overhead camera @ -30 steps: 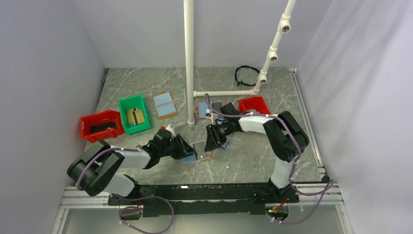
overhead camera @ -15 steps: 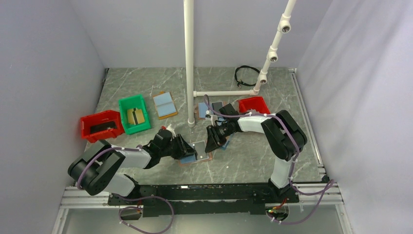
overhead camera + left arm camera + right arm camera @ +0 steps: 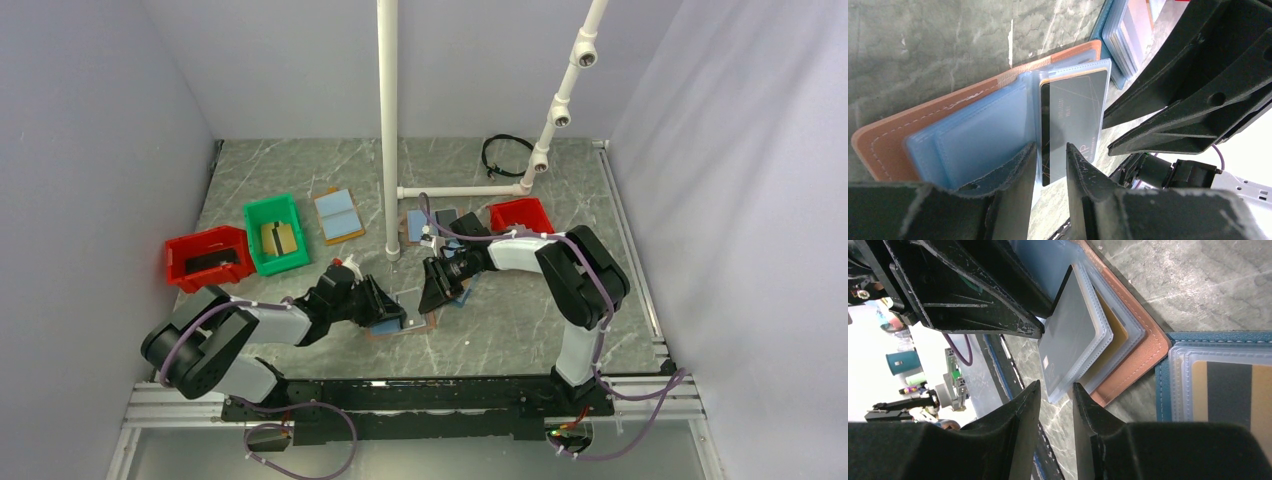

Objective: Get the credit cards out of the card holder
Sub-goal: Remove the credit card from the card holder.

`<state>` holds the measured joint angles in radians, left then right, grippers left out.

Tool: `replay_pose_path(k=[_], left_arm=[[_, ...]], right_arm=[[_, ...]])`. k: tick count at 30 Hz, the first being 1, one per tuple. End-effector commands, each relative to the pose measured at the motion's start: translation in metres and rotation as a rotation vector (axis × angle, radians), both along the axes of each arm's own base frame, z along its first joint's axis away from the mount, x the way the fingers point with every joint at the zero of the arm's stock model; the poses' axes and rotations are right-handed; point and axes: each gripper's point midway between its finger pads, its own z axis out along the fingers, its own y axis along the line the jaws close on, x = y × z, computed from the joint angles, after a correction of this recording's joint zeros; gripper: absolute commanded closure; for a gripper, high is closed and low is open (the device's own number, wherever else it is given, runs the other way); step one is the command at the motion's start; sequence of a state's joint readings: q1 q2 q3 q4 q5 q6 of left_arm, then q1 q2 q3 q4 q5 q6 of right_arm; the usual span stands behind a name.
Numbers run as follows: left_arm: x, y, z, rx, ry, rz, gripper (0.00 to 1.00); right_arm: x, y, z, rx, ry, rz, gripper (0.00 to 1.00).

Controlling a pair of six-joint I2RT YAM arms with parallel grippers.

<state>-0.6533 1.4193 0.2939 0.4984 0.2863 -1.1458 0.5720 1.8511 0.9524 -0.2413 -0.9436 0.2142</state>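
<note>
The card holder is lying open just ahead of the left gripper, whose jaws are being held narrowly apart at the near edge of the dark credit card; a grasp cannot be confirmed. The right gripper, also narrowly parted, is being held at the holder's opposite corner; its grasp cannot be told.

Card holder open flat, tan rim at 9. Dark credit card in its sleeve, centre. Left gripper at 6, jaws narrowly parted over the card's end. Right gripper at 3, tips by the card's edge.
</note>
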Motion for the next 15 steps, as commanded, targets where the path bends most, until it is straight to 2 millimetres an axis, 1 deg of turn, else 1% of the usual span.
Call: replay_pose_path(k=[1,8,11,13,15], left_arm=[[-0.001,-0.005,-0.002,0.005,-0.003,-0.021,0.66],[-0.001,-0.013,0.002,-0.046,-0.01,-0.04,0.65],[-0.002,-0.014,0.003,-0.062,-0.014,-0.043,0.65],[-0.002,-0.015,0.005,-0.07,-0.016,-0.044,0.65],[-0.002,-0.015,0.006,-0.072,-0.017,-0.044,0.65]], right_arm=[[0.007,0.005,0.003,0.025,-0.011,-0.005,0.67],[0.009,0.003,-0.006,-0.009,-0.012,-0.017,0.67],[0.009,0.004,-0.008,-0.011,-0.004,-0.017,0.7],[0.009,0.003,-0.008,-0.01,-0.003,-0.016,0.78],[0.009,0.004,-0.006,0.001,-0.003,-0.011,0.93]])
